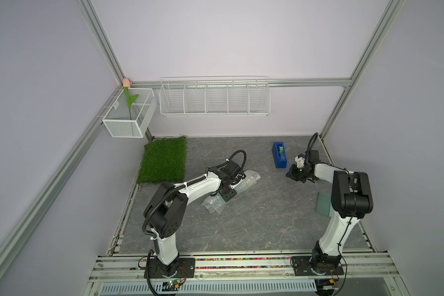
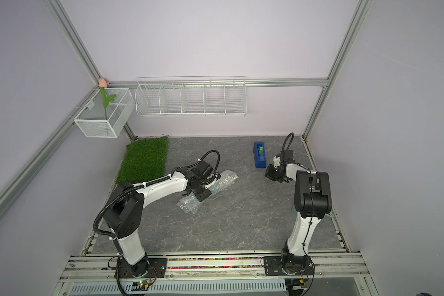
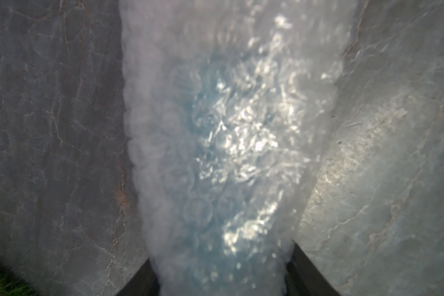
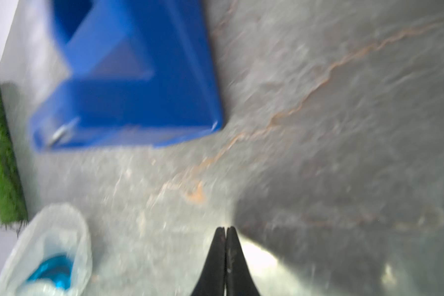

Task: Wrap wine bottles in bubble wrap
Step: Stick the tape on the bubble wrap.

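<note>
The bubble wrap (image 1: pixel 250 179) (image 2: pixel 227 178) lies rolled into a tube on the grey floor in both top views. The wine bottle shows only as a blue tint (image 3: pixel 203 110) through the film, and as a blue end (image 4: pixel 53 269) inside the roll's open mouth (image 4: pixel 49 225). My left gripper (image 1: pixel 227 194) (image 2: pixel 203 195) (image 3: pixel 221 258) straddles the middle of the roll, one dark finger (image 3: pixel 145 280) pressed against each side of it. My right gripper (image 1: pixel 295 176) (image 2: pixel 273 176) (image 4: pixel 226 228) is shut on nothing, low over bare floor to the right of the roll.
A blue tape dispenser (image 1: pixel 279 155) (image 2: pixel 259 155) (image 4: pixel 139 89) stands just behind the right gripper. A green grass mat (image 1: pixel 163 160) (image 2: pixel 144 160) lies at the back left. A pale green ribbed sheet (image 1: pixel 323 205) sits beside the right arm. White wire baskets (image 1: pixel 214 98) hang on the back wall.
</note>
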`<state>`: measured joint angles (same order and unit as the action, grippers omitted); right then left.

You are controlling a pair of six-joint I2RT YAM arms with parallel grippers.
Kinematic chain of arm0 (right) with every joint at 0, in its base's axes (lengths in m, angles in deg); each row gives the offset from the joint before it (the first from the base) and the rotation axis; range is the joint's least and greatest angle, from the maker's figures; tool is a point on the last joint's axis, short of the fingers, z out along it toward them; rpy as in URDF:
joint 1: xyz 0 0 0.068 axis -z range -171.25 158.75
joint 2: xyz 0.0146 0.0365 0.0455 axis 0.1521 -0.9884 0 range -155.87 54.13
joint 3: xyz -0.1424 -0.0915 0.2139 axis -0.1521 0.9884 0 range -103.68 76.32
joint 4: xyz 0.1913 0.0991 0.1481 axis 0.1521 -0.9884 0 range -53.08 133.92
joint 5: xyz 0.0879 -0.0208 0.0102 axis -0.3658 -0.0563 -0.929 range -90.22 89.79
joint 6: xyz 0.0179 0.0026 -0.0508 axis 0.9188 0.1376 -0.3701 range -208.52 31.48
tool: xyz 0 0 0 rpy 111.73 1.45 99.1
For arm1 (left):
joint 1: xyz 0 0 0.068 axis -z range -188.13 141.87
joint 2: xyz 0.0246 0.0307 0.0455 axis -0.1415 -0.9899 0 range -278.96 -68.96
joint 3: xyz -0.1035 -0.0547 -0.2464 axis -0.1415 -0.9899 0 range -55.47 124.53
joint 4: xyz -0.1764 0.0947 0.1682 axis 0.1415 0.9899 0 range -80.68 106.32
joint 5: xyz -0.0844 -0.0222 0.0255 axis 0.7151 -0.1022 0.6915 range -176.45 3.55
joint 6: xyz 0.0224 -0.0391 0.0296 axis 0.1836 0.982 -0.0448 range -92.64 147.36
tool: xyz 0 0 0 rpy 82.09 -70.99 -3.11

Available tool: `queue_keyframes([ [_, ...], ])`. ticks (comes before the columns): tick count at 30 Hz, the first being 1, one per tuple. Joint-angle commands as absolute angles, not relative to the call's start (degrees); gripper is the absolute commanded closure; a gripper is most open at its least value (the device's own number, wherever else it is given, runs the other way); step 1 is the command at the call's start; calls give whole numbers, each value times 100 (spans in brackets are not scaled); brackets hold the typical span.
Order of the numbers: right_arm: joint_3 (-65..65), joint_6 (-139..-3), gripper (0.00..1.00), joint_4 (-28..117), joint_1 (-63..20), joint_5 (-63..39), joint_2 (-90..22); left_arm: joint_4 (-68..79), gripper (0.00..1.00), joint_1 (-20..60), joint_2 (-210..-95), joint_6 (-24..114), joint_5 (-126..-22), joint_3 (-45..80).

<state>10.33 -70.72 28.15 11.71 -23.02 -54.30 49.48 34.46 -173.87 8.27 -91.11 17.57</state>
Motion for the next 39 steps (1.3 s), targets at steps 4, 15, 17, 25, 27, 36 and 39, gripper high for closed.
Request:
queue_keyframes([
  [4, 1525, -7977, 93, 2676, 405, -3613, -3643, 4955, 41, 3326, -17373, 888, -8684, 1704],
  [15, 3151, -7535, 93, 4423, -1163, -5320, -2707, 5855, 41, 3159, -17860, 781, -7405, 2101],
  [17, 3044, -7576, 93, 4484, -1330, -5417, -3000, 6023, 41, 3159, -17943, 742, -7276, 2202],
  [25, 2737, -7194, 93, 5379, -1598, -5740, -4097, 6279, 41, 3083, -18067, 727, -6973, 2306],
  [27, 2693, -7145, 93, 5519, -1603, -5781, -4288, 6331, 41, 3056, -18074, 722, -6945, 2326],
  [36, 2693, -7010, 93, 5712, -1608, -5922, -4923, 6424, 41, 2949, -18154, 673, -6809, 2423],
  [39, 2852, -6981, 93, 5781, -1604, -5864, -4908, 6420, 41, 2944, -18180, 675, -6799, 2417],
])
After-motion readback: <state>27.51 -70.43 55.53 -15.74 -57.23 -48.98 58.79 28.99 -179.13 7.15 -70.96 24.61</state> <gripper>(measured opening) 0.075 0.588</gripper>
